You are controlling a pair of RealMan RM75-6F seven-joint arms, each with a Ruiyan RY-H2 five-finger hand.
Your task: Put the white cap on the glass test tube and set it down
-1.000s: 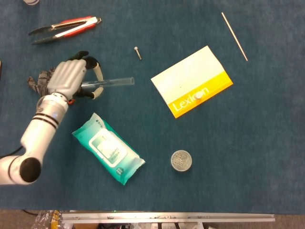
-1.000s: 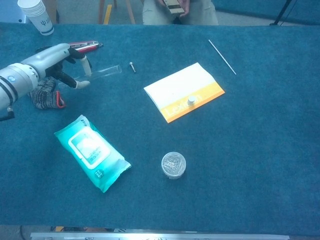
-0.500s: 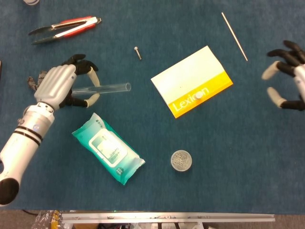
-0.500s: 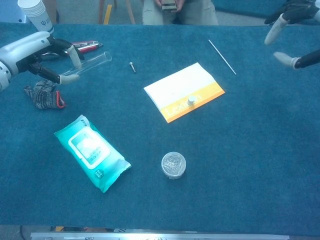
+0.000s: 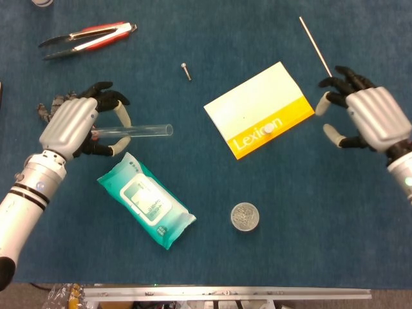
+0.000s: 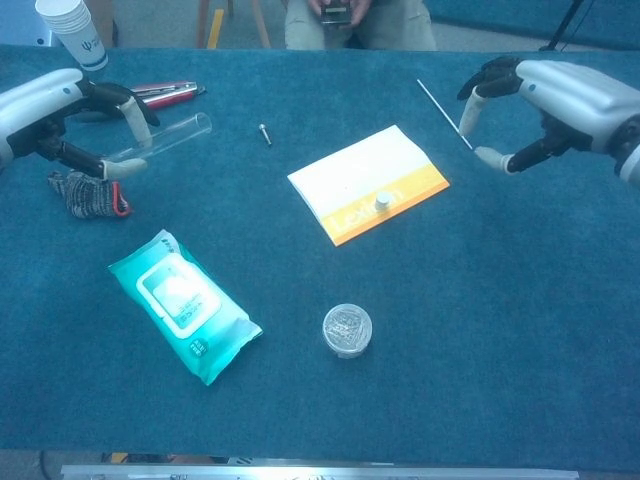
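Observation:
My left hand [image 5: 74, 125] [image 6: 55, 105] holds the clear glass test tube [image 5: 138, 131] [image 6: 165, 138] off the table at the left, with the tube's open end pointing right. The small white cap [image 5: 268, 128] [image 6: 382, 202] sits on the yellow band of the white and yellow Lexicon booklet [image 5: 257, 108] [image 6: 365, 182]. My right hand [image 5: 367, 116] [image 6: 545, 100] hovers to the right of the booklet with its fingers spread and nothing in them, a short way from the cap.
A teal wet-wipe pack [image 5: 147, 201] [image 6: 183, 303] lies below the tube. A round clear container [image 5: 245, 217] [image 6: 347, 329] sits at front centre. Red tongs [image 5: 90, 35], a small screw [image 5: 186, 70], a thin rod [image 5: 315, 48] and a grey knit glove lie farther back.
My left hand has lifted the tube and drawn it left and toward me. My right hand came in from the right edge and moved left toward the booklet.

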